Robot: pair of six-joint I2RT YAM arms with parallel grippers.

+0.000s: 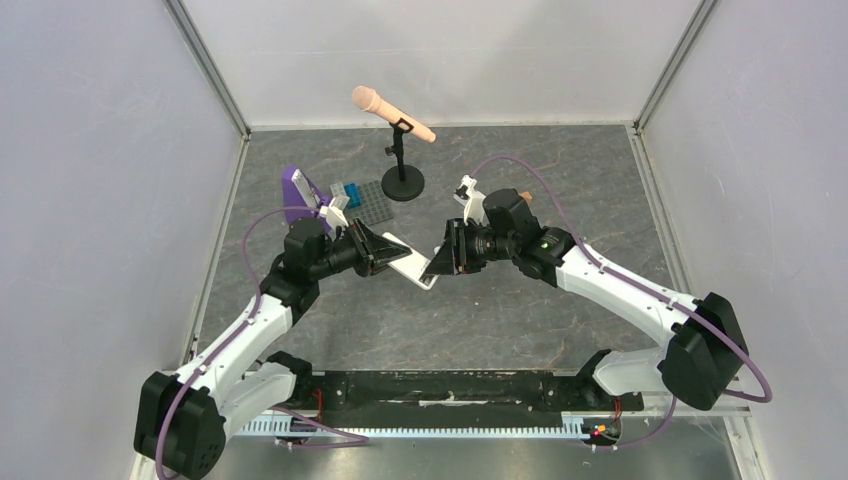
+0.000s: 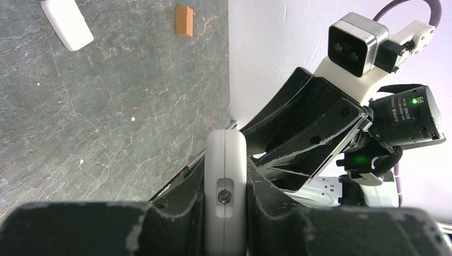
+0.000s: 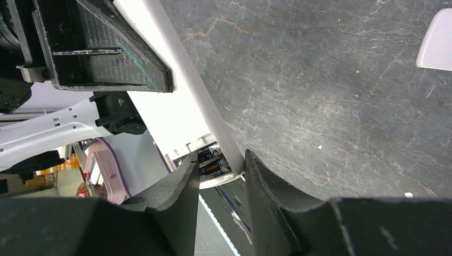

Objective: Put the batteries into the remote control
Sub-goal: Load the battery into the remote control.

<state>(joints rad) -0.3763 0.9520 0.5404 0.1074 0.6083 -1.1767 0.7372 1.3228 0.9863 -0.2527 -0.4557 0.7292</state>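
Note:
The white remote control [image 1: 413, 268] hangs above the table between both grippers. My left gripper [image 1: 385, 254] is shut on one end; in the left wrist view the remote [image 2: 225, 160] shows end-on, clamped between the fingers. My right gripper [image 1: 440, 262] is at the other end. In the right wrist view the remote [image 3: 181, 69] runs down to the jaws. Its battery compartment is open, with two dark batteries [image 3: 213, 164] lying in it. The right gripper [image 3: 222, 156] straddles that end, one finger over the batteries and the other against the remote's edge.
A loose white cover piece [image 2: 66, 24] and a tan wooden block [image 2: 184, 21] lie on the table; the block also shows behind the right wrist [image 1: 523, 197]. A microphone on a stand [image 1: 403, 182] and a grey slab [image 1: 367, 201] beside a purple stand [image 1: 295, 185] are at the back.

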